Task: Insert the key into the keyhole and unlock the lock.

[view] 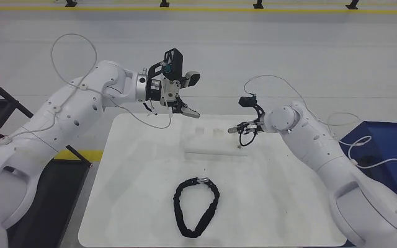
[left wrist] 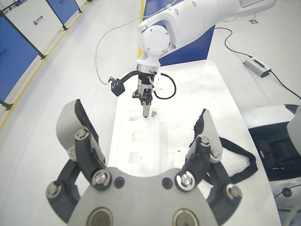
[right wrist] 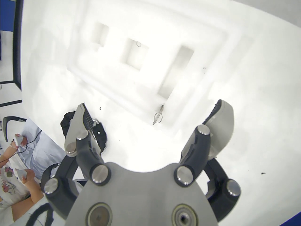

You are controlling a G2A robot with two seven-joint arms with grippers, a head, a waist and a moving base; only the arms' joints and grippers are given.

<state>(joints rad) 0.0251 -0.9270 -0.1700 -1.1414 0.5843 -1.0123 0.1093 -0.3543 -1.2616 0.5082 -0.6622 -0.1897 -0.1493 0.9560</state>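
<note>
**key on the tray, both end effectors released**

the lock (view: 196, 208), a black fabric-sleeved chain closed into a loop with a metal piece at its top, lies flat on the near half of the white counter (view: 136, 186), closest to the robot. nothing touches it.

beyond it, toward the far side of the counter, sits a white foam tray (view: 214, 146) with three rectangular pockets in a row. the key (right wrist: 157, 117), small and silvery on a thin ring, rests on the tray's raised surface just beside the corner of the long recess (right wrist: 176, 71) at the end nearest the right arm. it is well apart from the lock.

the right end effector (right wrist: 150, 104) points down at the tray with its fingers (right wrist: 80, 121) spread wide and nothing between them. in its own wrist view the key lies in the gap between the two fingertips. from the left wrist view its tip hangs above the key, touching neither the key nor the tray.

the left end effector (left wrist: 141, 106) hangs above the far left edge of the counter, well away from both the lock and the key, facing along the tray toward the other arm. its fingers are also spread apart and released, gripping nothing.
</note>
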